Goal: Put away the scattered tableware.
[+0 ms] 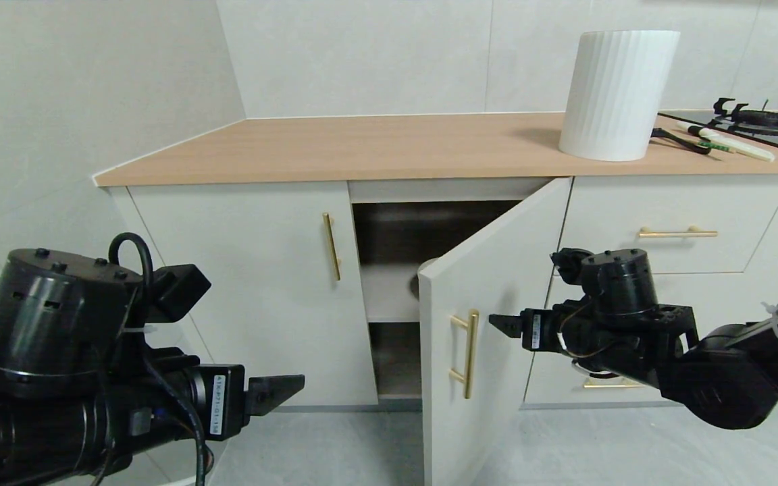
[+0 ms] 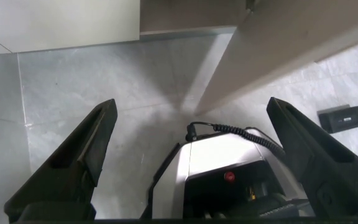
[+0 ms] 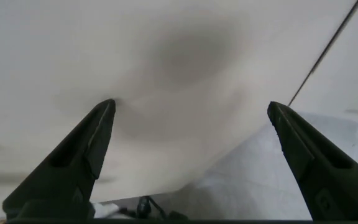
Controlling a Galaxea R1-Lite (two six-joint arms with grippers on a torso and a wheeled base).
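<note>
A few utensils [image 1: 727, 143] lie on the wooden counter [image 1: 375, 145] at the far right, beside a tall white ribbed container [image 1: 615, 94]. Below, the cabinet door [image 1: 490, 297] stands swung open, with a gold handle [image 1: 467, 354] on its face. My right gripper [image 1: 502, 324] hovers just right of that handle, and its open fingers [image 3: 86, 149] face the door's white panel [image 3: 185, 74]. My left gripper [image 1: 277, 391] hangs low at the left, open [image 2: 190, 102] over the grey floor [image 2: 135, 87], with nothing between its fingers.
Inside the open cabinet is a white shelf [image 1: 389, 290]. The left door [image 1: 254, 290] is shut. Drawers with gold handles [image 1: 677, 233] sit to the right. A black stove grate [image 1: 767, 120] is at the counter's far right. Grey tiled floor [image 1: 335, 445] lies below.
</note>
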